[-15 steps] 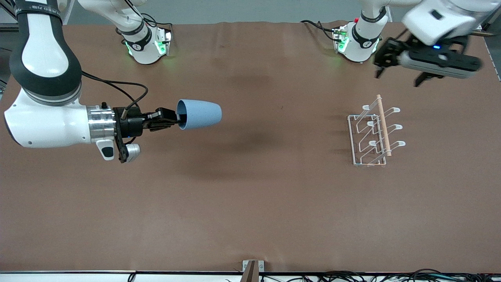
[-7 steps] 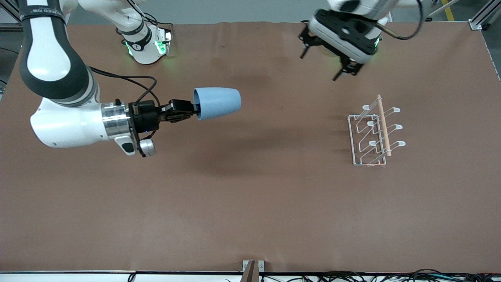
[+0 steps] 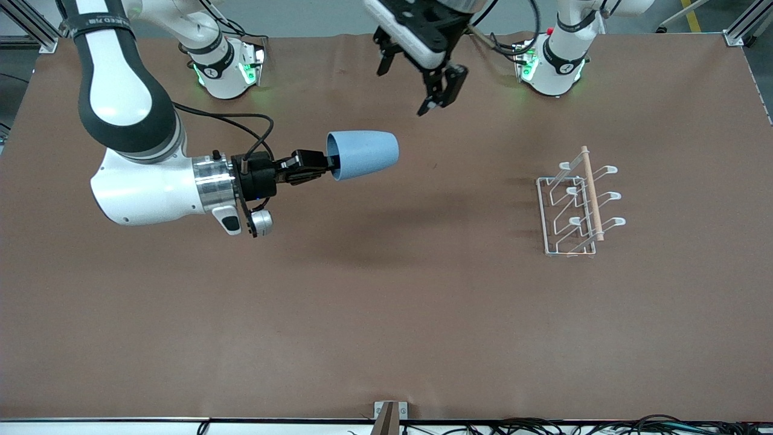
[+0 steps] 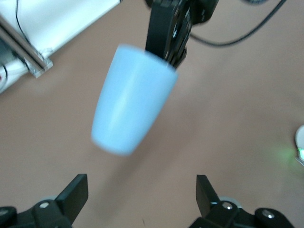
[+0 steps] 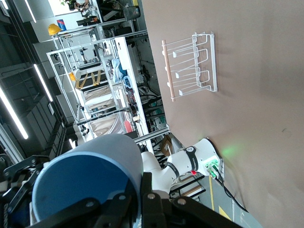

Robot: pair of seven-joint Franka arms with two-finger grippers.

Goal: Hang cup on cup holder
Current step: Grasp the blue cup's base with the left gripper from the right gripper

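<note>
Above the middle of the brown counter [image 3: 386, 314], toward the right arm's end, the light-blue cup [image 3: 362, 155] hangs in the air on its side, its closed bottom pointing toward the left arm's end and its open mouth facing the right end effector [image 3: 320, 164]. That end effector is clamped on the cup's rim, one finger inside the mouth and one outside, with the arm reaching level across the counter from its base. In the right wrist view the cup [image 5: 90, 183] fills the space just past the fingers [image 5: 118, 202], which press on its wall.

Well apart from the cup, toward the left arm's end, the white wire cup holder [image 3: 577, 208] stands on the counter with its light wooden rod [image 3: 592, 193] along the top and its looped pegs angling out to both sides. No peg carries anything. The right wrist view shows the same rack [image 5: 192, 64] lying clear of the cup.

Over the counter between the two bases, the left end effector [image 3: 416, 75] hovers with its fingers spread apart and nothing between them. Its wrist view looks past the two fingertips [image 4: 73, 192] at the cup [image 4: 130, 111] and the right arm's fingers gripping it.
</note>
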